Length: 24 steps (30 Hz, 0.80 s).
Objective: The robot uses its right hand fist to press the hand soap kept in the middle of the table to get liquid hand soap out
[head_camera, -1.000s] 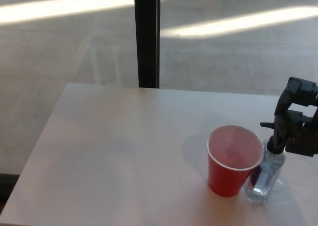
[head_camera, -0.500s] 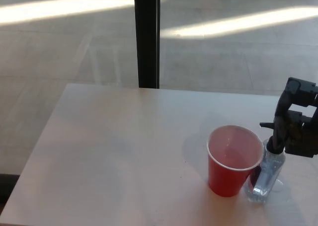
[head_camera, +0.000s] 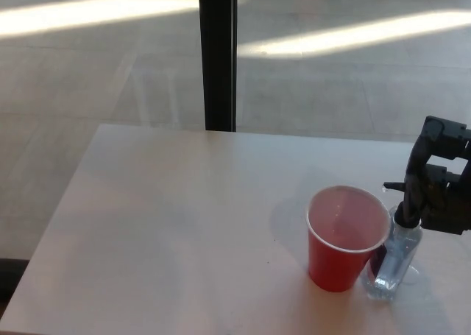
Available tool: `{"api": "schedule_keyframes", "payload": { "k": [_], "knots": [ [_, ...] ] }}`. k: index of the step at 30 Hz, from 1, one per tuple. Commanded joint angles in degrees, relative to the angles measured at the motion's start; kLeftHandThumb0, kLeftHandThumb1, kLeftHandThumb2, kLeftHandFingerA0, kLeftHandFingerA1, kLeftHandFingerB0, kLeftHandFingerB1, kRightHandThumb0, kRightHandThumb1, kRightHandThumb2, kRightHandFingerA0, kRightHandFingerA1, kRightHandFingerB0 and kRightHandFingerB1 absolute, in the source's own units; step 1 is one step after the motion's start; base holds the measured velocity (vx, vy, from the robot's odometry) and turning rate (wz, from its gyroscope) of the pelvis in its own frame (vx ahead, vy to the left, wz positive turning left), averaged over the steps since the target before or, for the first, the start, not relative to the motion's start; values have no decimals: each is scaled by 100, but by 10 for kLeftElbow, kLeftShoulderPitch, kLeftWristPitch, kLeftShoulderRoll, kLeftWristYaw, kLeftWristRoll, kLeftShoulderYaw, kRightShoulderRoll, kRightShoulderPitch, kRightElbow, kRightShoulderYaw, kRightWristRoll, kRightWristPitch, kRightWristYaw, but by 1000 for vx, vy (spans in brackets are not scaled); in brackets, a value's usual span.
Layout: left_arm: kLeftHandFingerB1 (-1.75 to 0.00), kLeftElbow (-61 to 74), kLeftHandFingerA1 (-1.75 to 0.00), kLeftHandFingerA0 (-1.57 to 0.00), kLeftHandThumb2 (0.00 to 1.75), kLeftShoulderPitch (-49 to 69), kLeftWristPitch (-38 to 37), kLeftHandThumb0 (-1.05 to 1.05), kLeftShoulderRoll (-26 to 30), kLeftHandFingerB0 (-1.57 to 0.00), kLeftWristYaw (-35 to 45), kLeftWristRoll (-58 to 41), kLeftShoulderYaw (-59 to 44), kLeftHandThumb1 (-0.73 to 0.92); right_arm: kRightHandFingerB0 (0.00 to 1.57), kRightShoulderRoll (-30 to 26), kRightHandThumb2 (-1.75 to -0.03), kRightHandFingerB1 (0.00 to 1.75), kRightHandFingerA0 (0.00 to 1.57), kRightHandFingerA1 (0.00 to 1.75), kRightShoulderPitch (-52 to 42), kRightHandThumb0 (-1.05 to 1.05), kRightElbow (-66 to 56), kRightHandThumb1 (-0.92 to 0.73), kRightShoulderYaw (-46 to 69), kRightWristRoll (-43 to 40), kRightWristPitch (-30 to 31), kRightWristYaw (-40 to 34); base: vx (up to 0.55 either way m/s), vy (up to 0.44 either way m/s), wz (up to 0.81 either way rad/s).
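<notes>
A clear hand soap bottle (head_camera: 394, 265) with a black pump stands on the white table (head_camera: 184, 217) near its middle, touching the right side of a red plastic cup (head_camera: 344, 241). The pump's nozzle (head_camera: 392, 185) points left over the cup's rim. My right hand (head_camera: 440, 182) comes in from the right edge, its black fingers curled into a fist that sits on top of the pump head. The cup looks empty inside. My left hand does not show.
A dark vertical pillar (head_camera: 217, 55) rises behind the table's far edge, with a tiled floor and strips of sunlight beyond it. The bottle stands near the middle of the table.
</notes>
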<state>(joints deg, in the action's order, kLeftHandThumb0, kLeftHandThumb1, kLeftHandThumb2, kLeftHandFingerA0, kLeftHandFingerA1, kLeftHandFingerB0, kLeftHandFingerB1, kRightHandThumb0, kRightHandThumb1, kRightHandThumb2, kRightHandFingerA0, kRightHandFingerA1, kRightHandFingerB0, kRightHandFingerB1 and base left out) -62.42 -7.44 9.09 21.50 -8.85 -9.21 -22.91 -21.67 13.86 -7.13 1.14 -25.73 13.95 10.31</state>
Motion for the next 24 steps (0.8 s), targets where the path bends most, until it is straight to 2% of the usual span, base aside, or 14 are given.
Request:
{"api": "schedule_keyframes", "payload": {
  "k": [1,5,10,11,14,15,17,18,19,20,21,22,23,24],
  "knots": [
    [-75,7,-93,-45,130,-14,34,-50,40,-23,-2,8,5,92,71,-3,-120,166,102,175,-148,-28,170,-58,-97,65,195,-5,0,0,0],
    [-76,5,-90,-42,132,-17,32,-51,41,-23,4,9,7,91,80,-9,-132,163,104,175,-142,-30,173,-47,-108,68,195,2,0,0,0],
    [-76,17,-93,-45,132,-13,35,-52,41,-23,5,9,9,91,77,-12,-126,165,105,175,-143,-28,191,-52,-121,67,193,17,0,0,0],
    [-78,12,-93,-44,132,-13,28,-52,42,-24,12,7,8,92,73,-11,-117,167,101,175,-151,-26,184,-59,-125,71,200,6,0,0,0],
    [-77,6,-91,-41,133,-17,24,-53,43,-22,15,3,4,91,66,-18,-115,172,96,175,-159,-28,189,-60,-136,78,176,22,0,0,0],
    [-78,6,-94,-45,133,-18,25,-54,44,-24,12,6,6,90,71,-18,-92,162,91,175,-160,-33,195,-72,-140,85,169,20,0,0,0],
    [-78,6,-94,-45,133,-18,25,-54,44,-24,10,8,8,90,71,-19,-92,162,91,175,-160,-33,199,-72,-143,87,165,18,0,0,0],
    [-77,3,-93,-44,132,-18,22,-55,44,-22,14,5,5,90,69,-21,-83,158,92,175,-158,-36,205,-77,-146,89,162,22,0,0,0],
    [-78,9,-97,-47,132,-18,27,-54,43,-23,10,5,5,90,72,-20,-85,159,92,175,-159,-34,205,-76,-145,86,163,20,0,0,0],
    [-76,12,-94,-44,132,-18,30,-54,42,-22,8,5,6,91,68,-21,-78,158,92,175,-159,-35,204,-80,-146,85,164,19,0,0,0],
    [-73,12,-90,-40,132,-19,32,-53,43,-18,8,4,5,91,71,-21,-90,159,91,175,-158,-33,207,-73,-146,84,162,20,0,0,0],
    [-73,11,-90,-40,132,-23,35,-53,44,-18,9,3,3,91,71,-21,-90,159,91,175,-157,-33,210,-73,-144,80,159,22,0,0,0],
    [-74,18,-92,-43,132,-22,43,-52,43,-19,4,6,7,92,66,-21,-106,169,94,175,-158,-32,210,-65,-143,79,162,18,0,0,0],
    [-74,18,-93,-43,132,-21,40,-52,43,-19,6,6,6,92,66,-21,-103,173,96,175,-158,-33,211,-67,-140,74,161,21,0,0,0]
  ]
}}
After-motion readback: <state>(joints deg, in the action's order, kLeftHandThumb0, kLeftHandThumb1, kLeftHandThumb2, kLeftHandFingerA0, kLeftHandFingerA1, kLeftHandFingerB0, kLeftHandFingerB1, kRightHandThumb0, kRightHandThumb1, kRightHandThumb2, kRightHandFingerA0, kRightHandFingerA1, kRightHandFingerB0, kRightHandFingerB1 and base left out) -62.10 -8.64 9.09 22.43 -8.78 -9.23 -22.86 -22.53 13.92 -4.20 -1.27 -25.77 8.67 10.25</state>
